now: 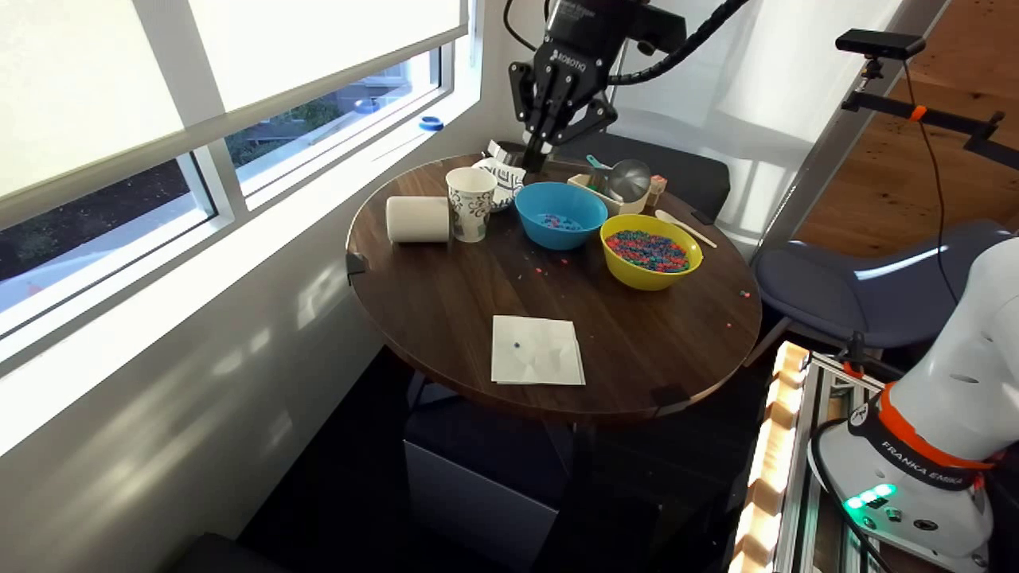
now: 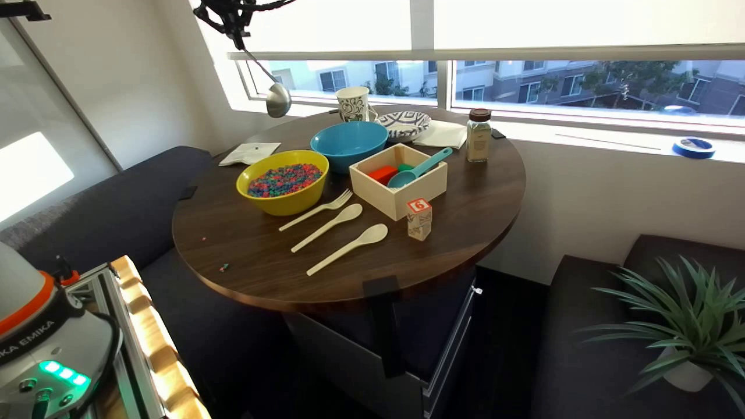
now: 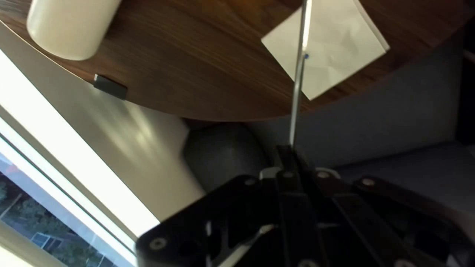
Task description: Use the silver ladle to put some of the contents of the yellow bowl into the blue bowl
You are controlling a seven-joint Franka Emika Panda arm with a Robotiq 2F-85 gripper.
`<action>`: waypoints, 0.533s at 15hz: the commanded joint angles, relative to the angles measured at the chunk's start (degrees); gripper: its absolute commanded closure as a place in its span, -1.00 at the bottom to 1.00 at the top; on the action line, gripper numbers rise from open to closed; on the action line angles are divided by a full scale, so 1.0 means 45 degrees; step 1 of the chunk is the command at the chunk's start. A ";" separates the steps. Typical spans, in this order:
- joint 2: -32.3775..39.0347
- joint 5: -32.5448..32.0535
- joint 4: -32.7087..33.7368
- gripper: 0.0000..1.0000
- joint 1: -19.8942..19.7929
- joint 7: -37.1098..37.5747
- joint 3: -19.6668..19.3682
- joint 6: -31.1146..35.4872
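Some contents (image 1: pixel 559 223) lie in the blue bowl (image 2: pixel 349 139); the hand (image 3: pixel 291 150) grips the silver ladle (image 2: pixel 279 100), with only setting-down likely left.

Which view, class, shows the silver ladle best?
An exterior view, where most of the silver ladle shows clearly. The wrist view shows only part of its handle; an exterior view, its scoop, with the handle hard to make out.

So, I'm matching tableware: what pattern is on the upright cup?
Dark curling scrolls on white; the cup shows best in an exterior view.
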 commanded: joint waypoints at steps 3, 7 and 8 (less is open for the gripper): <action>-0.0774 0.3759 -0.0006 0.98 -0.0344 -0.2098 -0.1960 -0.2803; -0.0520 0.5156 0.0124 0.98 -0.1191 -0.3430 -0.3185 -0.4116; -0.0367 0.5248 0.0158 0.98 -0.1381 -0.3863 -0.3343 -0.4165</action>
